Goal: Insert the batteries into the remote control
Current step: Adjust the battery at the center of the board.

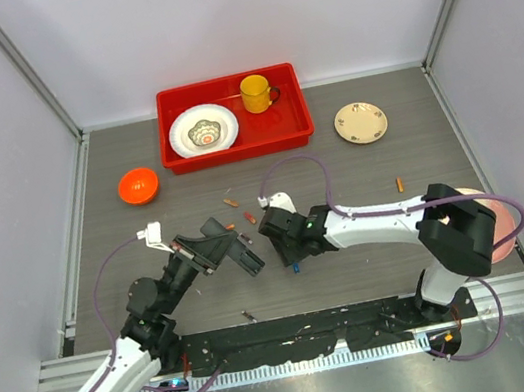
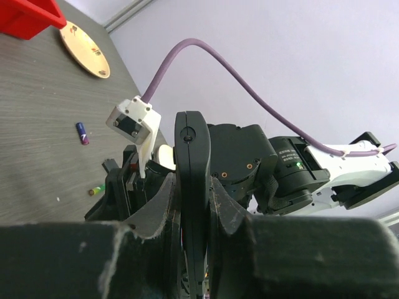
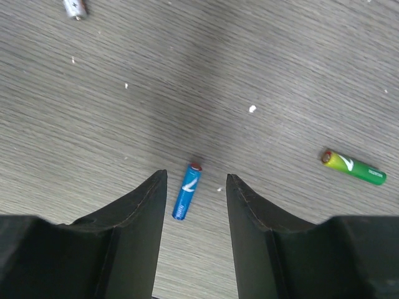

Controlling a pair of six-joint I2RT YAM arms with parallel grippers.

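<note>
While the left gripper (image 2: pixel 192 208) pinches the remote (image 2: pixel 190 143) in its jaws above the bench (image 1: pixel 359 169), loading looks not yet begun. The right gripper (image 3: pixel 196 176) hangs with jaws spread astride a blue battery (image 3: pixel 186 193) just right of the remote, and other batteries (image 1: pixel 231 202) lie loose beyond it.

- A red tray (image 1: pixel 292 122) sits at the far side of the grey table (image 1: pixel 360 174).
- A white bowl (image 1: pixel 203 129) with a pattern in its middle lies in the left part of the tray.
- A yellow mug (image 1: pixel 256 93) stands upright in the tray, to the right of the bowl.
- An orange bowl (image 1: pixel 137 185) sits just left of the tray.
- A pale round plate (image 1: pixel 361 122) lies to the right of the tray, not touching it.
</note>
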